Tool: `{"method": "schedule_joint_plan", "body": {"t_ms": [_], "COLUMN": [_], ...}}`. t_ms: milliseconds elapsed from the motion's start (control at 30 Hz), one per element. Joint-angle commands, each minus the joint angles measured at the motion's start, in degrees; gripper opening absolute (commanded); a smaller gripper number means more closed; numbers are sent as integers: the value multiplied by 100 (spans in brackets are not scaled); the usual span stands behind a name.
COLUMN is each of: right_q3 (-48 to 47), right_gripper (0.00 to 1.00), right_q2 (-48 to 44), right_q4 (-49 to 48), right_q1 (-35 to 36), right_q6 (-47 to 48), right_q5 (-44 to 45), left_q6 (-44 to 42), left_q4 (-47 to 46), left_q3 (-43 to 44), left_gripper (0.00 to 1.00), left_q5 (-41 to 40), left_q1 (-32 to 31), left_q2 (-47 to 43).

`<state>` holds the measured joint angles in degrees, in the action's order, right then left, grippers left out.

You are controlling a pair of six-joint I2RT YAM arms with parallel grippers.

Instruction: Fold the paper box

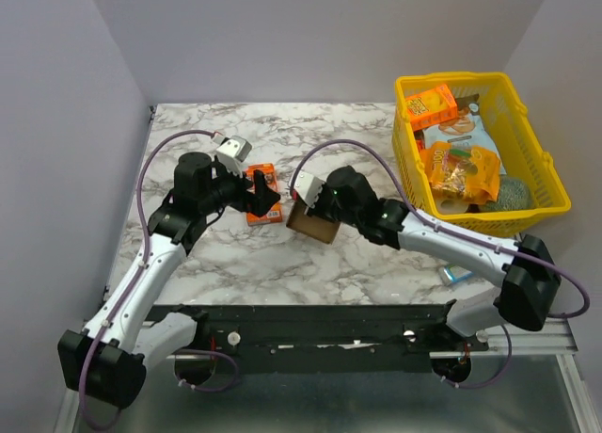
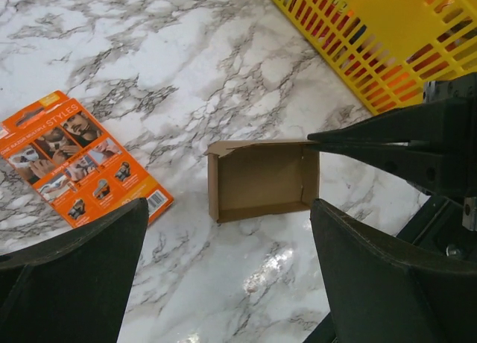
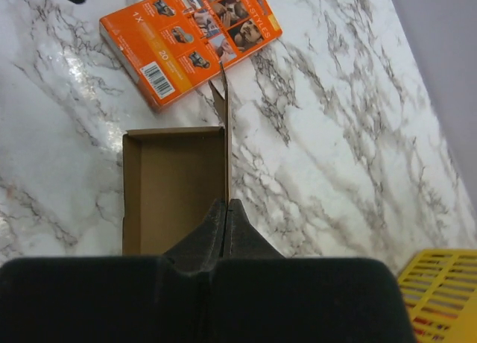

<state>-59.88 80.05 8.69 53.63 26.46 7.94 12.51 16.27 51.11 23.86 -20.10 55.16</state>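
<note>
Box position first: paper box [image 1: 313, 224] sits mid-tabletop [image 1: 282, 273] as an open brown tray, mouth up, plain card with no print. Right gripper [image 3: 226, 212] is closed tight on one long side wall, which stands upright; in the right wrist view the box's long axis runs straight away from that gripper, along the pinched wall, with the tray floor lying to the left of it. Left gripper [image 1: 263, 196] is spread wide and holds nothing. It hangs above the orange box [image 2: 78, 160], and in its own view the paper box lies dead ahead between the two fingers, apart from both. The right arm therefore has the contact and the left is near but free, so my guess is that the left takes the next flap or the opposite wall. Orange box lies flat just beside the paper box, on the left arm's side. Legible on it: "STYLES", "1X", "20", plus a barcode. Yellow basket [image 1: 555, 184] of snacks at far right; its labels too small to read.
</note>
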Motion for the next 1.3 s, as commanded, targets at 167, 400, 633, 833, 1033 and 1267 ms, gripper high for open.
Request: {"method": "schedule_joint_plan", "body": {"t_ms": [167,400,633,833,1033,1267], "right_q3": [-762,-1105,-1140,-772,-157,336], "right_gripper": [4,41,54,56,49,48], "right_q2": [1081,1399,909,530,318,248], "right_q4": [-69,555,371,353,300,28], "right_q1": [-467,-564,-800,-1091,-1310,-1530], "right_q6": [1678,1389,125,-1502,-2338,-2496], "right_q5": [-1717,-1577,-1155,-1112,-1286,-1348], "left_q6": [-1023,-1172,-1453,-1638,-1752,-1778], "left_q4": [579,404,228,315,-150,-625], "left_q3": [154,-5,101,285,285,233], "left_gripper": [98,99,99,90,86,71], "left_q5": [857,954,1077,708,304,277], "left_q1": [401,410,410,401,340,164], "left_q2": [557,610,952,1725,2025,2271]}}
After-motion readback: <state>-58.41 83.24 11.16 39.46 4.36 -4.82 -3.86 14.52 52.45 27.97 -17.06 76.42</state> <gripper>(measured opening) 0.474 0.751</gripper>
